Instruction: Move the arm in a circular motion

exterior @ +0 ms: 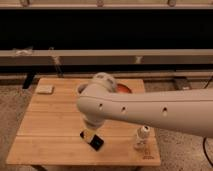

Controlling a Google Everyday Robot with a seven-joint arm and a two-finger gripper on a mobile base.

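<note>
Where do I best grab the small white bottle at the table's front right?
Probably around its body, below the top, coming in level from its left. The bottle stands upright and narrow near the table's front edge, and the hand hangs high to its left, over the flat black object.

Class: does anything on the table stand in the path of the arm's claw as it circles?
Probably not: the claw hangs well above a black device, though a white bottle stands upright close by on the table.
</note>
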